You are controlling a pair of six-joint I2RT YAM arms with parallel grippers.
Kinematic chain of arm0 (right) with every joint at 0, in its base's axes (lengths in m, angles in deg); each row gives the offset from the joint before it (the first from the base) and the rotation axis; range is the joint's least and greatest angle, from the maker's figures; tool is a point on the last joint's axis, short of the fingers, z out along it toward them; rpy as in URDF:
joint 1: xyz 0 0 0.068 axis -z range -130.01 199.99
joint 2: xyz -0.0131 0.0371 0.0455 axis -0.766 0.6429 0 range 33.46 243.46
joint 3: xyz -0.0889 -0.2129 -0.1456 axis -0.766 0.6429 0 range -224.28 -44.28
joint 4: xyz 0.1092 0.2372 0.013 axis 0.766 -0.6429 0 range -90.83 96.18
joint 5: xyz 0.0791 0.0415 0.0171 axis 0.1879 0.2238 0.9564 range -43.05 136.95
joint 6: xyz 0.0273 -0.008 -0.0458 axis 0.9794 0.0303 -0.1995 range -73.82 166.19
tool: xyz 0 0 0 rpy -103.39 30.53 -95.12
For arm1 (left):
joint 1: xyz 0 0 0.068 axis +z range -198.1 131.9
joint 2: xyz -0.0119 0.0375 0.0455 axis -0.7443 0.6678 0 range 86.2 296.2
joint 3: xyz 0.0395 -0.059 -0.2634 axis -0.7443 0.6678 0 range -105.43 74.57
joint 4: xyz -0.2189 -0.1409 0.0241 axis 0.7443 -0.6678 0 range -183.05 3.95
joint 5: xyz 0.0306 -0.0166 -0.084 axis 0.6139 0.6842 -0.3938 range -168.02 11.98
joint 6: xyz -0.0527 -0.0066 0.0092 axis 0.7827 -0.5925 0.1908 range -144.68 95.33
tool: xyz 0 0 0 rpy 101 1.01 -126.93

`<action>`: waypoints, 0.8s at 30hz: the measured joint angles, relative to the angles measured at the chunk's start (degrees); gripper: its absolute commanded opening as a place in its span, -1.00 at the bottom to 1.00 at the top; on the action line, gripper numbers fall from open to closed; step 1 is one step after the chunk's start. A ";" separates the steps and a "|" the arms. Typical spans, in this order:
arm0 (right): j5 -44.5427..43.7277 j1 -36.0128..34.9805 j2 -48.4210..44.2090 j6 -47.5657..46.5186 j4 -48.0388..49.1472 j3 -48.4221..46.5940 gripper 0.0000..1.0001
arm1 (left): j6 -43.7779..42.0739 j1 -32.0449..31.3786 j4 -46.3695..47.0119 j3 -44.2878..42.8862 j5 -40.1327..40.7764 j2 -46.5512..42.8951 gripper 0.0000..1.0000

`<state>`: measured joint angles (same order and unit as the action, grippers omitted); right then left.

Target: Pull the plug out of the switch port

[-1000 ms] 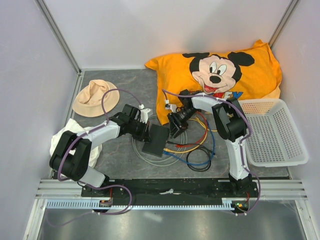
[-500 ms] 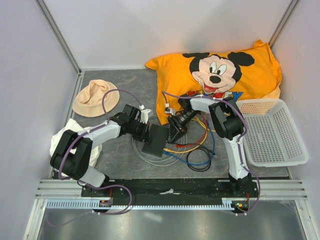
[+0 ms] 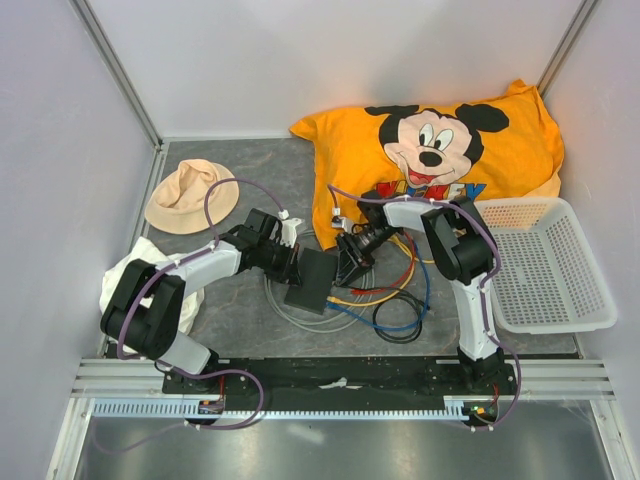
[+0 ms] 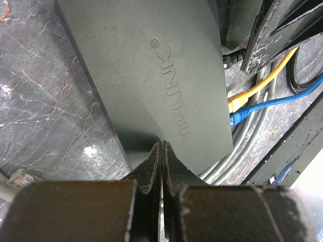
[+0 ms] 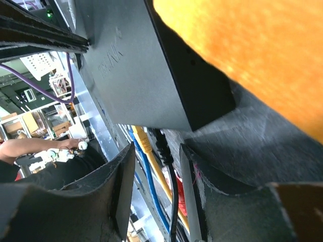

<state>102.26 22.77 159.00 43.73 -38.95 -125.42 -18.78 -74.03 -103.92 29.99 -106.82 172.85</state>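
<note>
Cloth (image 3: 130,262): a white one is lying bunched at the far left of the bench (image 3: 260,170), beside the left arm's base.
Hat (image 3: 188,197): a peach one is sitting behind the cloth, well apart from the switch.
Left hand (image 4: 161,148): its fingers are pressing together with no gap, and their tips are resting on the near edge of the switch's top.
Switch (image 4: 151,75): the flat dark grey box is lying mid-bench between the two hands, its socket side facing right.
Grey cable (image 3: 290,312): it is looping on the bench under and in front of the switch.
Plugs: a black one (image 4: 229,58), a yellow one (image 4: 234,103) and a blue one (image 4: 237,117) are sitting in the sockets.
Right hand (image 5: 157,148): its fingers are standing spread at the socket side, with the black cable (image 5: 171,196) running between them; whether they are touching it cannot be told.
Pillow (image 3: 500,150): an orange cartoon-mouse one is lying at the back right.
Basket (image 3: 555,325): a white mesh one is sitting at the far right.
</note>
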 measured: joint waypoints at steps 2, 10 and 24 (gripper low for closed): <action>0.15 -0.37 0.00 0.39 0.63 0.02 -0.03 | 0.00 0.00 0.00 0.00 -0.09 0.07 -0.97; -0.31 -2.47 0.00 1.07 1.79 -0.57 -0.07 | 0.00 0.00 0.04 0.00 -0.57 0.24 -0.97; -1.46 -2.58 0.37 1.14 1.46 -1.07 -0.21 | 0.00 0.20 0.07 -0.02 -1.70 0.68 -0.97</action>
<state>100.79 20.19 159.37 44.86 -37.48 -126.49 -18.78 -73.84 -103.85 29.97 -108.52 173.52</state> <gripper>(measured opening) 0.403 0.022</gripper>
